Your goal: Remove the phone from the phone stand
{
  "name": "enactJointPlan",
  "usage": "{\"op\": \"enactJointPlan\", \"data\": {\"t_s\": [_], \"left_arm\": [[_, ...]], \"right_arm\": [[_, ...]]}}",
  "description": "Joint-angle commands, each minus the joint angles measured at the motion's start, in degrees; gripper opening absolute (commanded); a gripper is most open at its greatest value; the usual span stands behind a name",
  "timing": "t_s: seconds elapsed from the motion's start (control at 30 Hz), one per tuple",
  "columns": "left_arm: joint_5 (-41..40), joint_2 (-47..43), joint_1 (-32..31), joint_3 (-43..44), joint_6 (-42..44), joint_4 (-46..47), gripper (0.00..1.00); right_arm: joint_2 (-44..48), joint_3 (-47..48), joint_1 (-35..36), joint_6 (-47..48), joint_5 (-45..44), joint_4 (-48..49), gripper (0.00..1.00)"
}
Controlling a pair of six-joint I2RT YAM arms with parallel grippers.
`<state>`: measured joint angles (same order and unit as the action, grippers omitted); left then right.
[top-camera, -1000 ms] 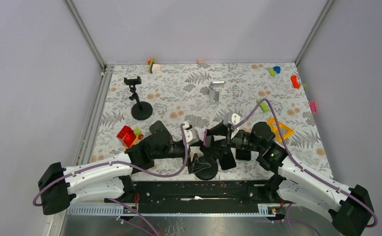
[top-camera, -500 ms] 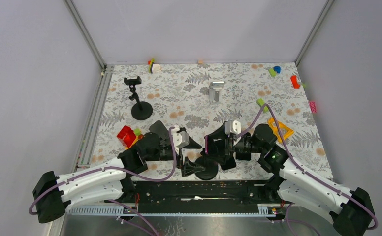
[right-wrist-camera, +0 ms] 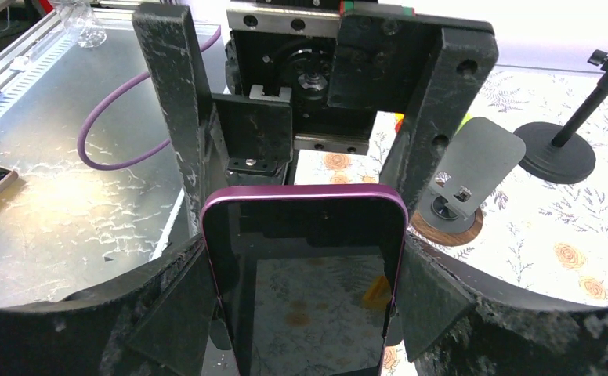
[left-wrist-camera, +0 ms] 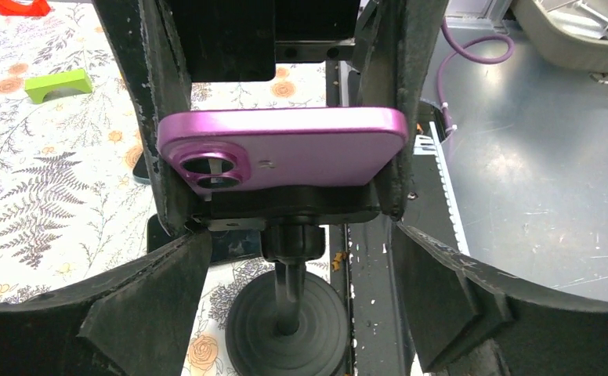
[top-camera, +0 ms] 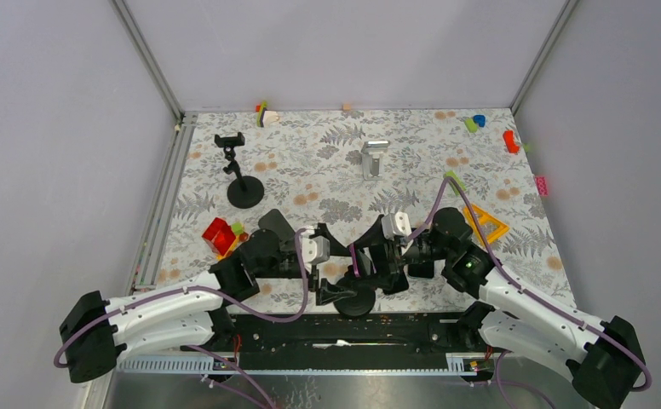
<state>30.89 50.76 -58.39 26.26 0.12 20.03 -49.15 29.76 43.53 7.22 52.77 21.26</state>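
Right gripper (right-wrist-camera: pixel 302 258) clamps the phone (right-wrist-camera: pixel 305 298); the left wrist view shows the stand (left-wrist-camera: pixel 284 333) beneath, left gripper (left-wrist-camera: pixel 301 243) spread wide astride it.

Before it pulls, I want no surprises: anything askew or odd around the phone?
Nothing damaged. The phone sits squarely in the phone stand, right tool closed on its long sides. One oddity: the stand's base sits at the mat's near edge.

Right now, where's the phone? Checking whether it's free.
Left wrist view, centre: the phone sits in the phone stand's cradle, its long sides between the fingers of the right gripper.
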Motion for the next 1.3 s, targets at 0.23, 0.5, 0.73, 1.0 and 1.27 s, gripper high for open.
{"op": "enactJointPlan", "data": {"t_s": [0.23,0.5,0.73,1.0,1.27], "left_arm": [[-0.1,4.4,0.2,4.5,4.1,1.2,0.76],[-2.6,4.2,0.2,6.4,2.7,-1.1,0.63],[-1.7,5.6,0.2,8.9,0.9,-3.1,0.61],[-1.8,6.6,0.2,10.0,0.1,-4.2,0.60],[-2.3,6.8,0.2,10.4,0.1,-5.0,0.55]], "right_arm": [[-1.6,0.5,0.2,-1.5,3.8,-4.6,0.00],[-1.6,-0.4,0.2,-2.3,1.6,-3.4,0.00],[-2.0,-0.4,0.2,-2.4,1.2,-3.2,0.00],[-2.3,-0.5,0.2,-3.3,1.1,-2.8,0.00],[-2.6,-0.6,0.2,-3.4,1.1,-2.7,0.00]]}}
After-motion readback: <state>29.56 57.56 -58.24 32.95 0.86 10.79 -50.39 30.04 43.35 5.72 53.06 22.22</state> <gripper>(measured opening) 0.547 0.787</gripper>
